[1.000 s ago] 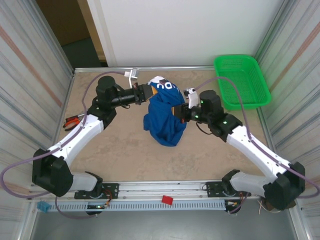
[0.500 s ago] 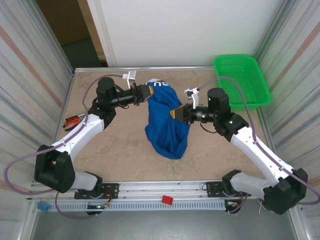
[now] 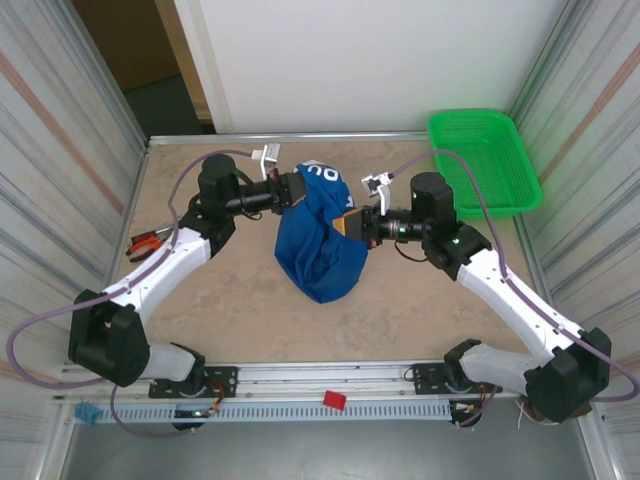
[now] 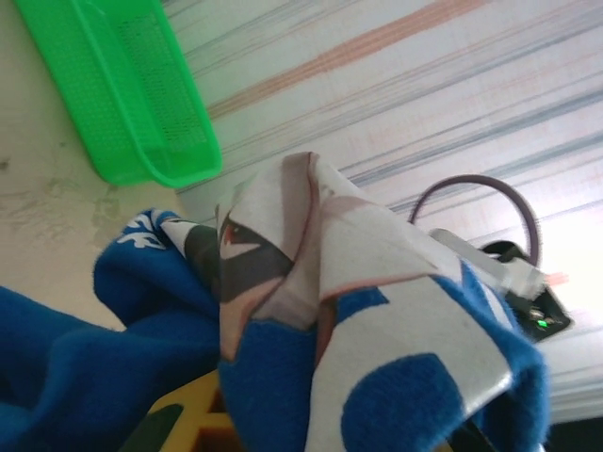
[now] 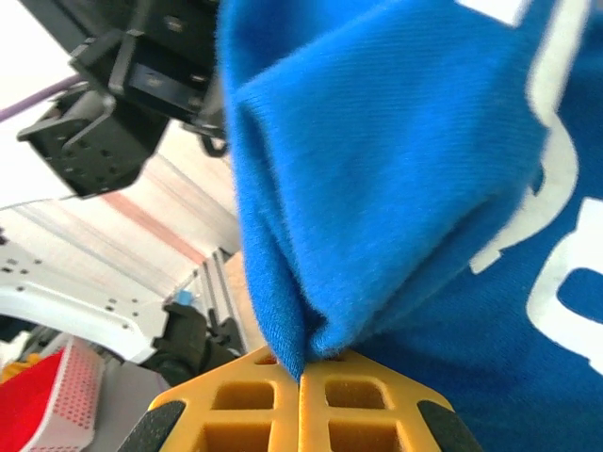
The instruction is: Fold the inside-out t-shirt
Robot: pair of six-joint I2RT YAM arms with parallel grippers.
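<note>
1. Beige tabletop (image 3: 230, 310) fills a walled bay, with a green mesh basket (image 3: 485, 165) at the far right corner. The t-shirt (image 3: 315, 250) hangs as a bunched blue bundle over the middle of the table. I cannot tell whether its lower end touches the surface.
2. The left gripper (image 3: 292, 190) is clamped on the bundle's upper far-left edge. The right gripper (image 3: 347, 224) is clamped on its right side, a little lower and nearer the bases.
3. The two holds sit close together with the cloth between them, and the bundle's long axis runs from the holds down toward the near edge. Neither arm is nearer, since both are already at the cloth. With so little fabric stretched between the holds, the next move probably calls for opening the left gripper to let go of the cloth while the right keeps its hold.
4. The right wrist view shows the yellow pads (image 5: 236, 405) pressed together on a pinched blue fold, with white lettering (image 5: 565, 301) alongside. The overhead view cannot show this. In the left wrist view, a pale printed patch drapes over that gripper's fingers and hides its jaws. Only the overhead view shows both holds in relation to each other.
</note>
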